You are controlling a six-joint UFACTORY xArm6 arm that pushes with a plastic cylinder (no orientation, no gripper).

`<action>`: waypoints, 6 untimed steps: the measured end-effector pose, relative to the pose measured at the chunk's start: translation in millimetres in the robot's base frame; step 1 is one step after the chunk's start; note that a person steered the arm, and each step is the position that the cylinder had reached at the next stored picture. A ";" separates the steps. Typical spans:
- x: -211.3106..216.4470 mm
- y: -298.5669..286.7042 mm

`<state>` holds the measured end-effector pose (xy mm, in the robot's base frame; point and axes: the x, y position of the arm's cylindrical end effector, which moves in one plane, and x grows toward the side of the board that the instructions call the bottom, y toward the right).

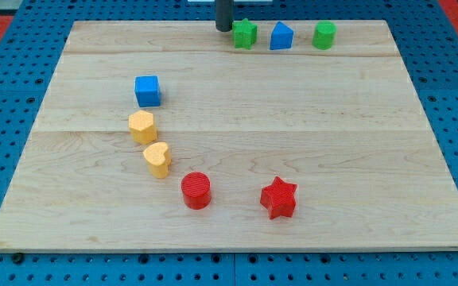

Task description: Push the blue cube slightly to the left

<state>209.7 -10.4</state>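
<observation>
My tip [224,29] at top edge — beside green star [245,34], blue cube [147,90] well apart

surface [293,119]: pale wood | top: green star [245,33], blue block [281,36] (perhaps house-shaped), green cylinder [324,35] | left: blue cube [147,90], yellow hexagon [142,126], yellow heart [157,158] | bottom: red cylinder [196,191], red star [278,198]

A small, solid blue cube [147,90] with a matte plastic look sits flat on a pale wooden board, resting squarely on one face. Its top face and the side facing the viewer are both visible, the top a slightly lighter blue. It lies in the left half of the board, somewhat toward the far edge, turned only slightly off square with the board's edges. It stands upright and intact, not tilted or stacked.
</observation>
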 end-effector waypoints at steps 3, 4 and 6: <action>90.4 -15.8; 149.2 -13.4; 174.2 -127.9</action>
